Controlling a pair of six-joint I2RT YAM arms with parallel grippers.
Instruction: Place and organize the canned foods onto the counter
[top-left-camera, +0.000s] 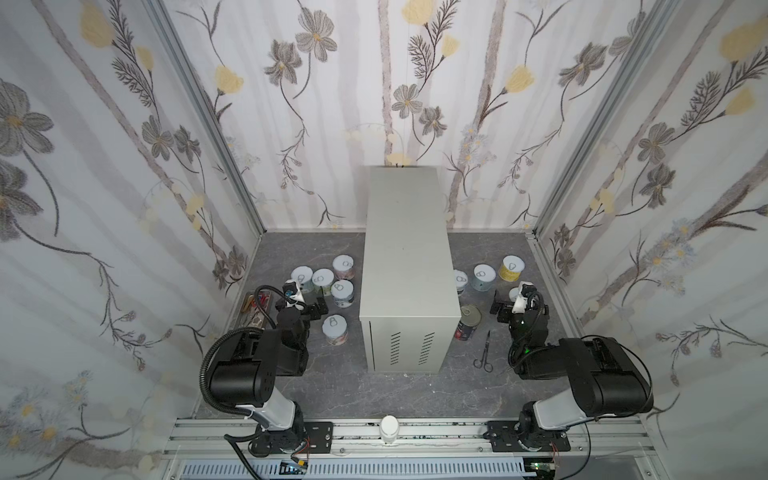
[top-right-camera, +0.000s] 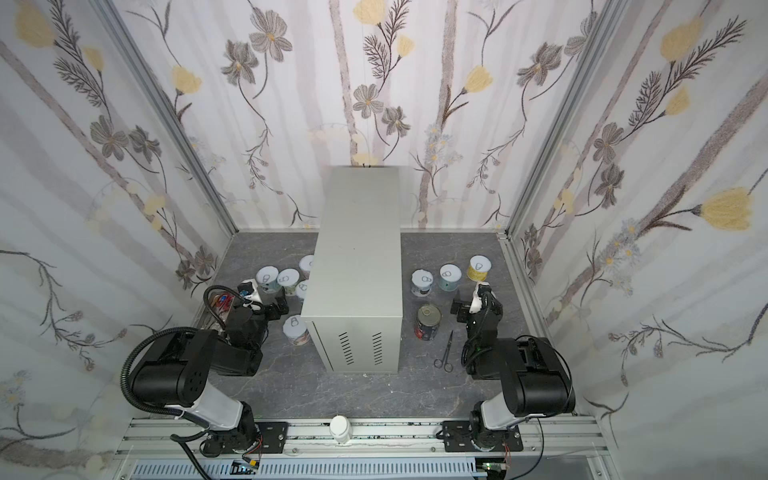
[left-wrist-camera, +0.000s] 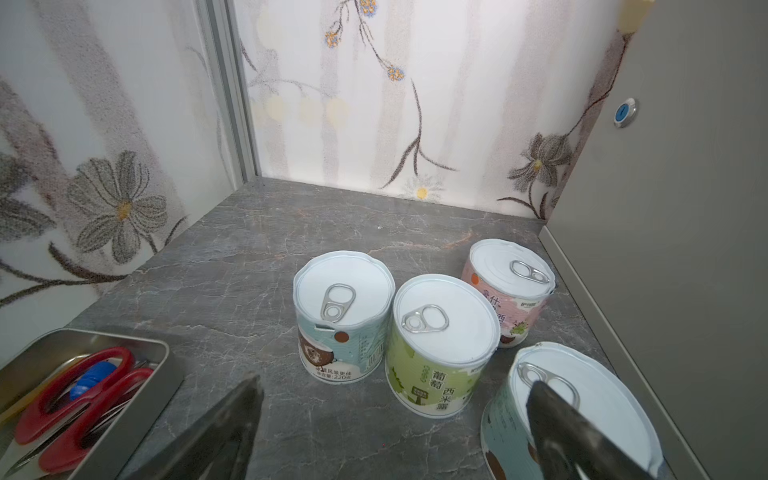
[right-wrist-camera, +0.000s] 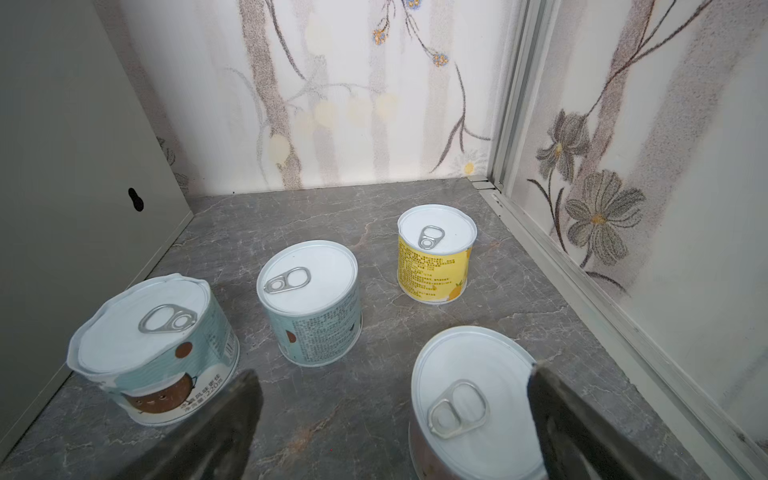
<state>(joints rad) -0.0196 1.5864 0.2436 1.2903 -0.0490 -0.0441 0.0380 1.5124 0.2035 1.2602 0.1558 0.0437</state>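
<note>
The counter is a tall grey-beige cabinet in the middle, its top bare. Left of it stand several cans: teal, green, pink, and a nearer teal one. My left gripper hangs open just before them, one finger over the near teal lid. On the right are a dented teal can, a teal can, a yellow can, a near white-lidded can and a taller dark can. My right gripper is open and holds nothing.
A metal tin with red-handled scissors sits by the left wall. Small steel scissors lie right of the counter's front end. A white bottle stands on the front rail. Flowered walls close three sides.
</note>
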